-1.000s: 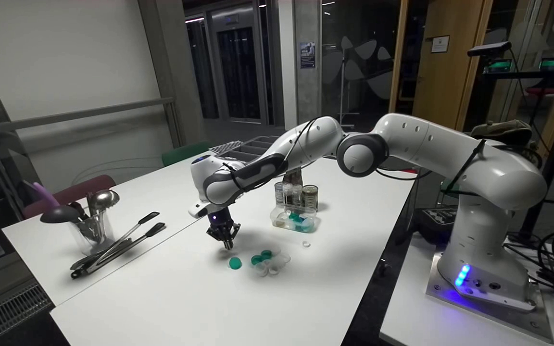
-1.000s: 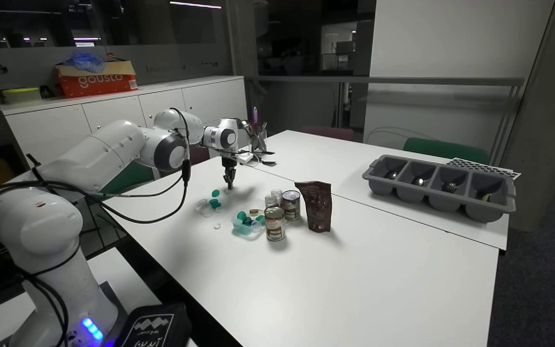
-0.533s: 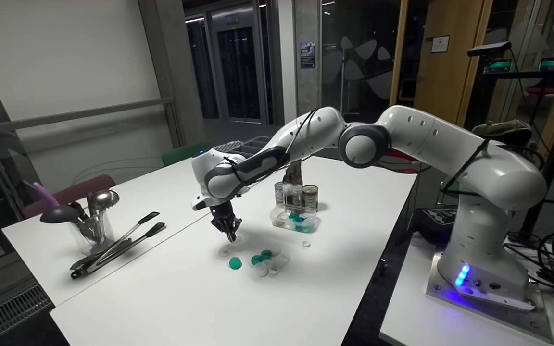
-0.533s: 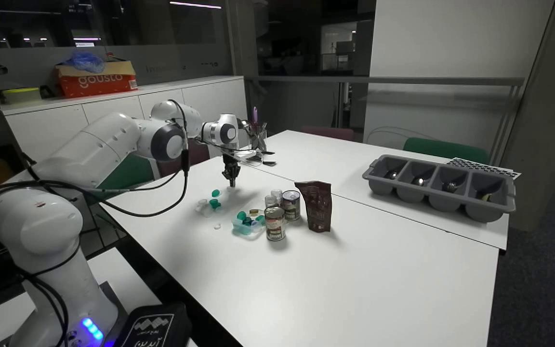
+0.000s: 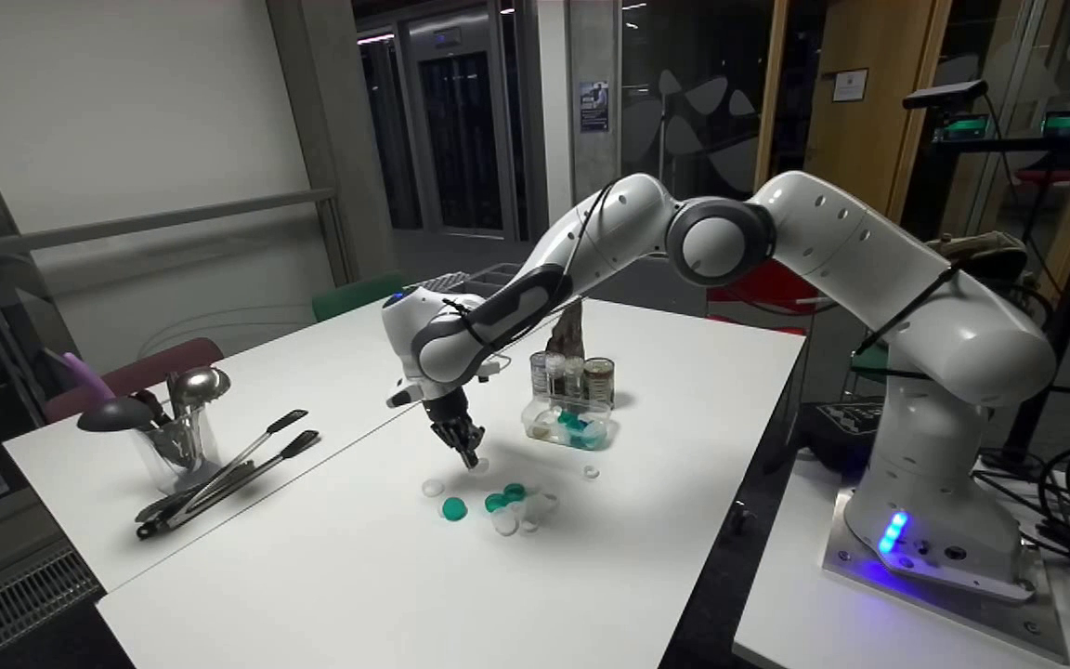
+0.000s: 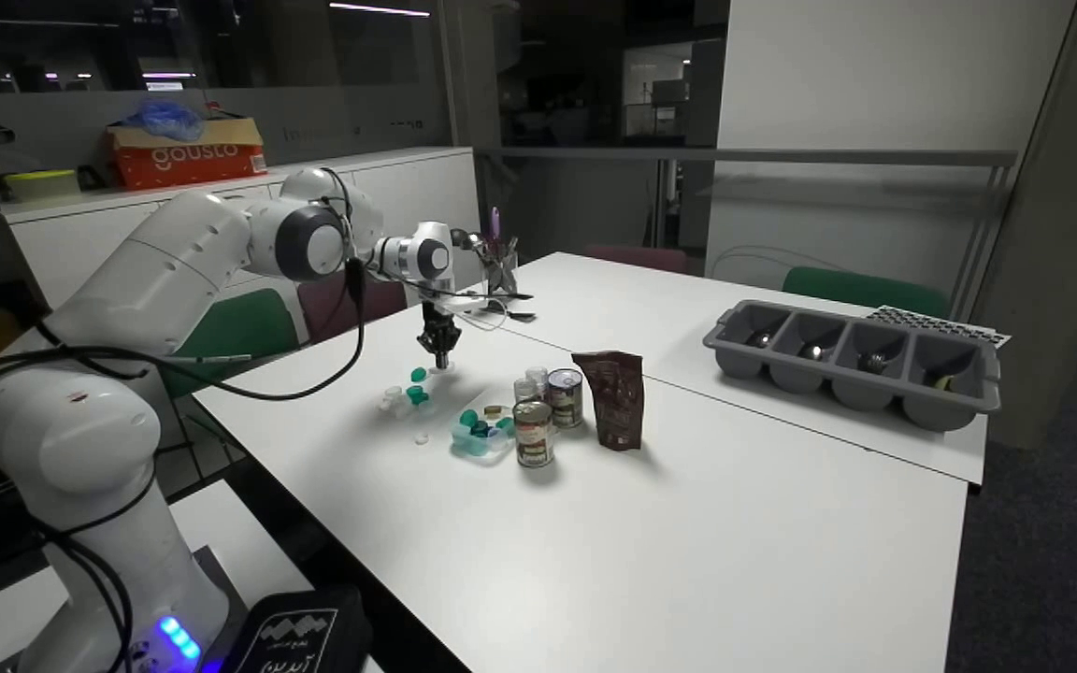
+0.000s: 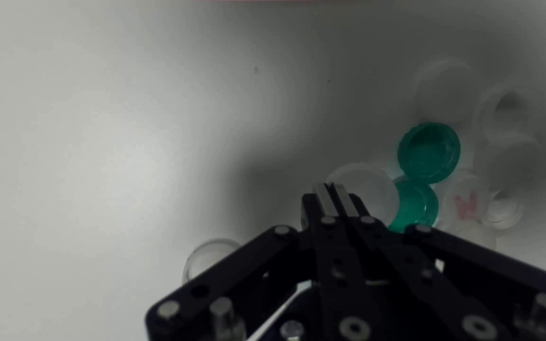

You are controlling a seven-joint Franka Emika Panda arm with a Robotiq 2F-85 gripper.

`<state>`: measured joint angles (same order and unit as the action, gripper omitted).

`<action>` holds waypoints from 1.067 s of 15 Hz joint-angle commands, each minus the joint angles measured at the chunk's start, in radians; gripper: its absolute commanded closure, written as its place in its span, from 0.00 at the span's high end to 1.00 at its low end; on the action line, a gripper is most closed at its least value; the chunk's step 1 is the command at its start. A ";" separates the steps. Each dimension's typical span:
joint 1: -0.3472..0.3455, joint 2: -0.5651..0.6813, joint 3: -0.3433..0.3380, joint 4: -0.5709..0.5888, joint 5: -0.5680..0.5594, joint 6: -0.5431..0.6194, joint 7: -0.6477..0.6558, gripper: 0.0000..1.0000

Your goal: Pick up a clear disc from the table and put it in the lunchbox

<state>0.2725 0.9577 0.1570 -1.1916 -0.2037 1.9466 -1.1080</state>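
"On the white tabletop (image 5: 349,576), or in the jaws: where may I find the clear disc (image 7: 370,187)?"

"In the jaws. The wrist view shows the gripper (image 7: 332,189) with its jaws almost together, clenched on the edge of this disc. The rest of it extends to one side and partly covers a green cap (image 7: 417,206)."

"Is this grasp visible also from outside?"

"In an exterior view the disc (image 5: 481,466) is a pale round form just at the tips of the jaws, which point downward. Whether it touches the surface below, I cannot tell."

"And the lunchbox (image 6: 498,446)?"

"It stands well apart from the gripper, with green and blue pieces (image 6: 480,428) inside. A tin can (image 6: 534,439) is just beside it, and a small white round piece (image 5: 591,472) lies near."

"Which other things do you notice?"

"Another clear disc (image 5: 433,487) and a lone green disc (image 5: 454,508) lie near each other on the tabletop. Near them is a group of clear and green caps (image 5: 523,509). Farther away there are metal tongs (image 5: 224,488), a brown pouch (image 6: 611,402) and a grey tray (image 6: 861,393) with compartments."
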 commanded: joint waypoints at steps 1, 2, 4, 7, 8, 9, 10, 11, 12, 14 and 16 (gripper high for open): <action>-0.017 -0.131 0.002 -0.237 0.005 0.165 0.105 0.01; -0.023 -0.147 0.005 -0.277 0.006 0.220 0.122 0.01; -0.042 -0.168 0.022 -0.352 0.009 0.350 0.188 0.01; -0.057 -0.205 0.029 -0.472 0.014 0.539 0.293 0.01; -0.062 -0.219 0.030 -0.514 0.013 0.593 0.329 0.01; -0.066 -0.234 0.030 -0.557 0.009 0.645 0.362 0.01; -0.070 -0.250 0.030 -0.599 0.004 0.690 0.393 0.01; -0.073 -0.269 0.030 -0.643 0.000 0.727 0.423 0.01; -0.074 -0.290 0.028 -0.687 -0.005 0.757 0.452 0.01; -0.074 -0.337 0.023 -0.775 -0.019 0.812 0.507 0.01; -0.066 -0.396 0.016 -0.864 -0.038 0.831 0.554 0.01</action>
<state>0.2215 0.7032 0.1680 -1.8632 -0.2053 2.7233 -0.6314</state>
